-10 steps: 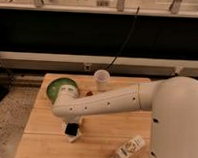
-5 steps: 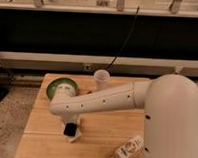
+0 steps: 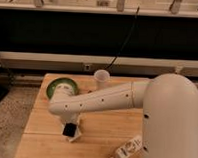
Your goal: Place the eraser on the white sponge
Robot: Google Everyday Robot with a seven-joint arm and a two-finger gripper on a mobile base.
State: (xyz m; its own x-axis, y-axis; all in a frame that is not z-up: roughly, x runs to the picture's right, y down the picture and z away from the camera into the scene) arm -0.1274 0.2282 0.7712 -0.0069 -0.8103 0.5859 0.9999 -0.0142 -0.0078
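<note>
Now, reading left to right from the green bowl: your tool hangs just below and right of that bowl, low over the bench, with a dark block, likely the eraser, at its tip. Whether the tool grips it, you cannot tell. A white sponge peeks out directly beneath, so the coming move is straight down. Count one bowl, one cup right of it, one bottle far right.
</note>
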